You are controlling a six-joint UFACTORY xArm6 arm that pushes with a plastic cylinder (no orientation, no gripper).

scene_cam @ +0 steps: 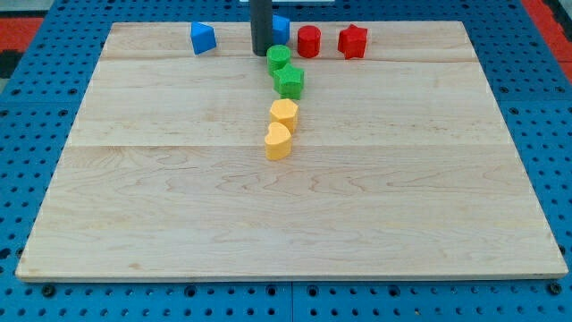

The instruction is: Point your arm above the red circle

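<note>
The red circle block stands near the view's top edge of the wooden board, right of centre. My tip is the lower end of the dark rod, which comes down from the view's top. The tip sits left of the red circle, about one block width away, just above-left of the green circle block. A blue block is partly hidden behind the rod.
A red star block is right of the red circle. A green star block lies below the green circle. A yellow hexagon block and a yellow heart block follow below. A blue block sits top left.
</note>
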